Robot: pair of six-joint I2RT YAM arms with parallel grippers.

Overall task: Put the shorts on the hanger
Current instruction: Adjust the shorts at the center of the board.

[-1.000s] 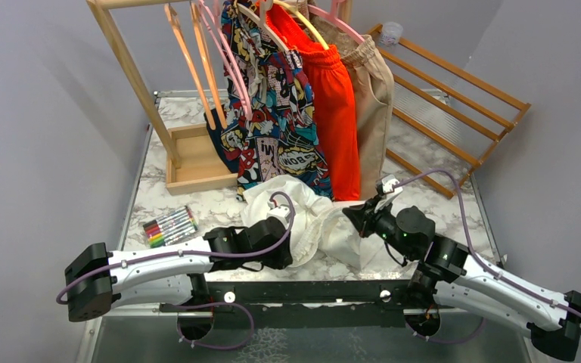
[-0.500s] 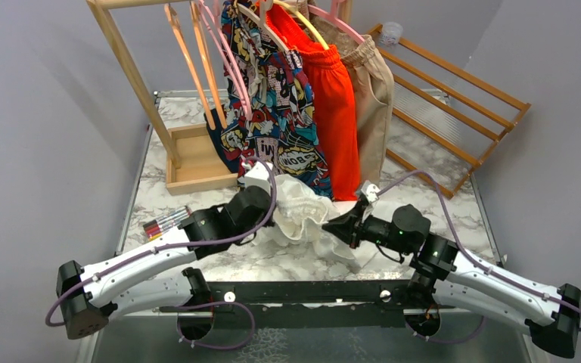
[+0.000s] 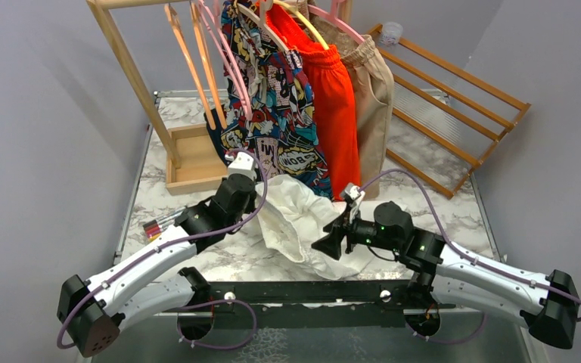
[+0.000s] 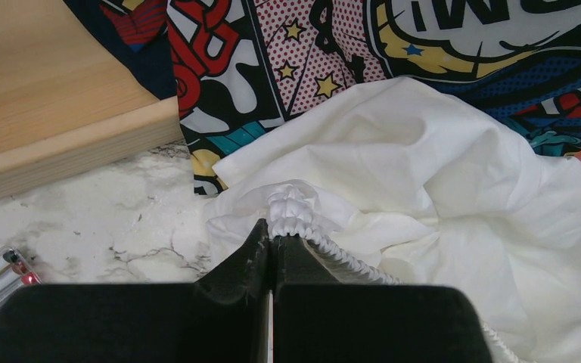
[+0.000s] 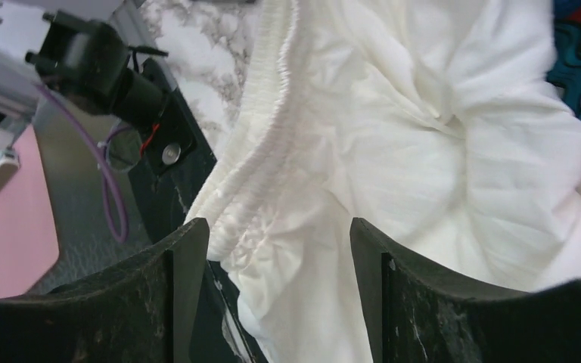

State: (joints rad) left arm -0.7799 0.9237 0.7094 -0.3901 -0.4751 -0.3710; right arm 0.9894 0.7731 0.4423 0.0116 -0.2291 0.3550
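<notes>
The white shorts (image 3: 302, 215) lie crumpled on the marble table in front of the hanging clothes. My left gripper (image 3: 256, 198) is shut on their gathered waistband (image 4: 291, 215), and in the left wrist view the left gripper (image 4: 272, 236) pinches the bunched elastic at its tips. My right gripper (image 3: 324, 246) stands open at the shorts' near edge. In the right wrist view white fabric (image 5: 424, 136) lies beneath the gap of that gripper (image 5: 276, 231), ungripped. The light-pink hanger (image 3: 231, 72) hangs on the wooden rack at the back.
On the rack hang comic-print shorts (image 3: 280, 128), orange-red shorts (image 3: 337, 113), a beige garment (image 3: 374, 91) and orange hangers (image 3: 197, 60). The rack's wooden base (image 3: 197, 162) sits back left. Markers (image 3: 159, 224) lie by my left arm. A slatted wooden frame (image 3: 454, 98) leans back right.
My left gripper shut on the waistband and pulled it back and to the left. My right gripper let go of the shorts, opened and moved left.
</notes>
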